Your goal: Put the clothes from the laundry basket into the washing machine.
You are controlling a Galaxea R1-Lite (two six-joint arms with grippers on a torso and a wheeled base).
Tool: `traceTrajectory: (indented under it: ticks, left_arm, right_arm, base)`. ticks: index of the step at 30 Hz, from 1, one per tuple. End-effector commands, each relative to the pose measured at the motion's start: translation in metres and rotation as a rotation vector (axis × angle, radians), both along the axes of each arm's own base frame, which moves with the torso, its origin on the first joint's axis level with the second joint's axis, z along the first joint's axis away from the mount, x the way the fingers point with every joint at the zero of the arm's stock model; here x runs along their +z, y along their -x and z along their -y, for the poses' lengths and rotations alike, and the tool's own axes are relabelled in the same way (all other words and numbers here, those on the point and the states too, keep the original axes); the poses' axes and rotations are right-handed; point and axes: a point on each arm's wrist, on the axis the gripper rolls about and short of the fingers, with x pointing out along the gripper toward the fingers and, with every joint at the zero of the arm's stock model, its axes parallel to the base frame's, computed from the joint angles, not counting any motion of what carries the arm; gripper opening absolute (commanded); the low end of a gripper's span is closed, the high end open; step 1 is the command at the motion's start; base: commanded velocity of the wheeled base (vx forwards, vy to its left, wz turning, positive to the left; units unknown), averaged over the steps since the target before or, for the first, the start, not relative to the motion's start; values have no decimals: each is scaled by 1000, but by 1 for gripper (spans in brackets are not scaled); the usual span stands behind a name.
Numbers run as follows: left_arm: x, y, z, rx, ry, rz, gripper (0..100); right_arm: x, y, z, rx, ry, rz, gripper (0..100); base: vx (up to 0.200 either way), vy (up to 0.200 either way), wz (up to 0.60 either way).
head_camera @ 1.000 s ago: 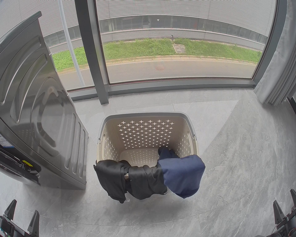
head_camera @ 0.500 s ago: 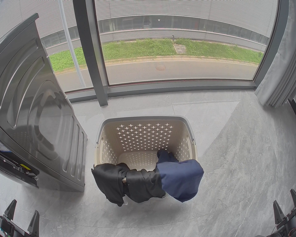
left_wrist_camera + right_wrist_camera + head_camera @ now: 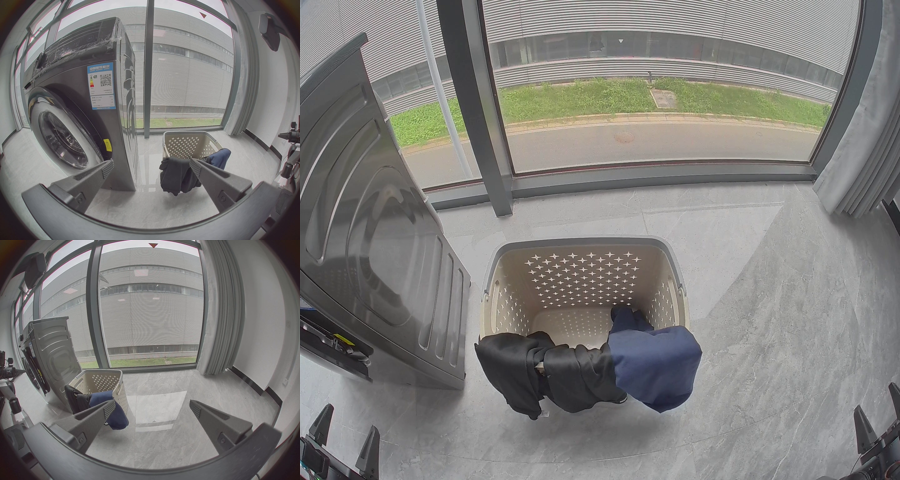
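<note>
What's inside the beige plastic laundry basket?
One end of a navy blue garment, draped over the near rim beside a black garment; otherwise bare floor. Clothes cover the near wall.

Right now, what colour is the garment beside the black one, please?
Navy blue garment; head view shows it best.

The beige perforated plastic laundry basket (image 3: pixel 584 275) looks smooth and matt, with a grey plastic rim. Over its near rim hangs a black cloth garment (image 3: pixel 550 375) with a faint satin sheen. Beside it lies a navy blue cloth garment (image 3: pixel 656 369), soft and matt. The dark grey metal washing machine (image 3: pixel 375 250) has a smooth, semi-gloss embossed side panel. Crinkled clear plastic film (image 3: pixel 78 43) wraps its top, and a glossy paper label (image 3: pixel 100 86) sits on its front. The grey marble-look floor (image 3: pixel 800 300) is polished and reflective.
</note>
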Motion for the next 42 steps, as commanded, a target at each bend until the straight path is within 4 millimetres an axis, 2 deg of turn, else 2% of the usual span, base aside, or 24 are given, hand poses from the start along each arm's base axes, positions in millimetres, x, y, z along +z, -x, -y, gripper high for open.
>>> traceTrajectory:
  ticks: [1, 7, 16, 22, 33, 42]
  left_arm:
    - [-4, 0, 0, 1, 0, -6, 100]
    - [-4, 0, 0, -1, -1, -6, 100]
    - [-4, 0, 0, 1, -1, -6, 100]
    - [-4, 0, 0, 1, 0, -6, 100]
    - [-4, 0, 0, 1, 0, -6, 100]
    - [-4, 0, 0, 1, 0, -6, 100]
  right_arm:
    - [-5, 0, 0, 0, 0, -2, 100]
    - [-5, 0, 0, 0, 0, -2, 100]
    - [-5, 0, 0, 0, 0, -2, 100]
    - [-5, 0, 0, 0, 0, -2, 100]
    - [-5, 0, 0, 0, 0, -2, 100]
    - [-5, 0, 0, 0, 0, -2, 100]
  base:
    - [200, 0, 0]
    - [200, 0, 0]
    - [0, 0, 0]
    - [200, 0, 0]
    - [0, 0, 0]
    - [156, 0, 0]
